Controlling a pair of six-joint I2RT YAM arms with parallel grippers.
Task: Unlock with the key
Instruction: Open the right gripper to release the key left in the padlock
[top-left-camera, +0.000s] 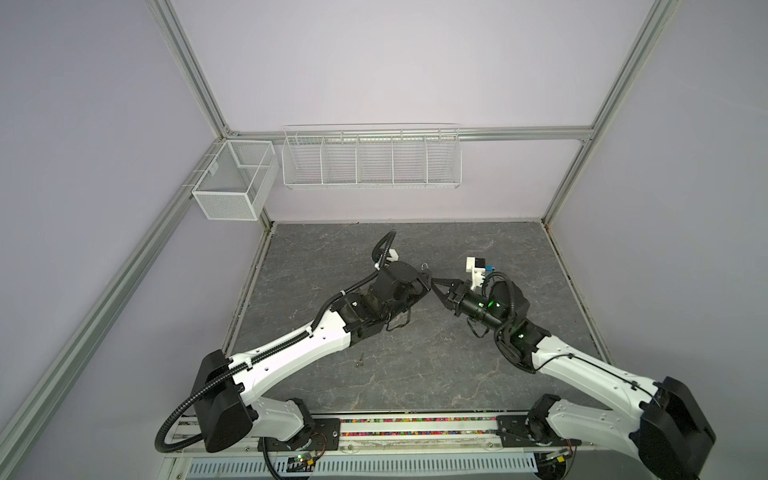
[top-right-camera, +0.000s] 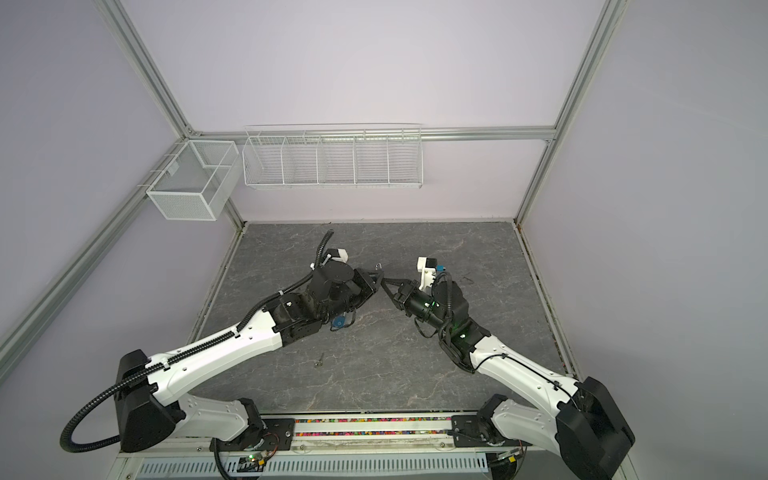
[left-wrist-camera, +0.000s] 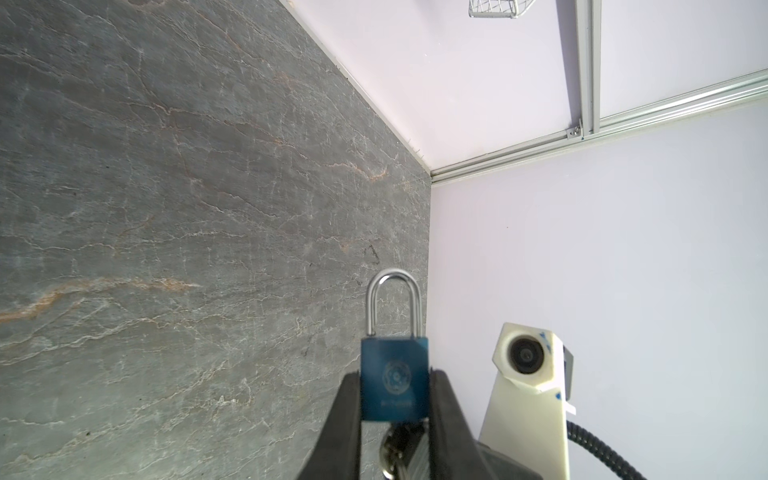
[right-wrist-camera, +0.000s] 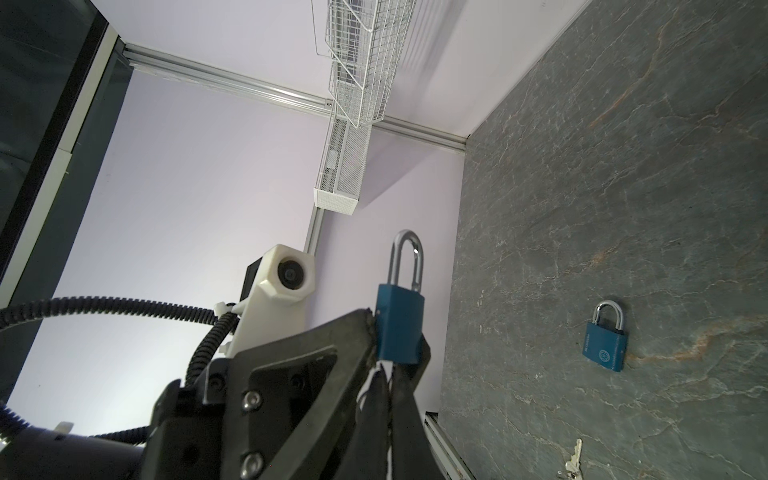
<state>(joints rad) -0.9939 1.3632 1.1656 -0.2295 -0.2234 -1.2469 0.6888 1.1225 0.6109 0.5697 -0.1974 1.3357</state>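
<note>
My left gripper (left-wrist-camera: 395, 374) is shut on a blue padlock (left-wrist-camera: 394, 382) with a silver shackle, gripping the body by its two sides. The shackle (top-left-camera: 424, 266) sticks up where the two grippers meet in both top views. My right gripper (right-wrist-camera: 388, 368) is shut, with its tips right under the padlock (right-wrist-camera: 399, 328). A silver key (left-wrist-camera: 390, 449) shows just below the lock's underside, between the right gripper's fingers. In the right wrist view those fingers hide the key.
A second blue padlock (right-wrist-camera: 604, 345) lies flat on the grey stone table (top-left-camera: 415, 374), partly under the left arm (top-right-camera: 338, 322). A loose key (top-left-camera: 359, 360) lies nearer the front. Two white wire baskets (top-left-camera: 235, 178) (top-left-camera: 370, 162) hang on the walls.
</note>
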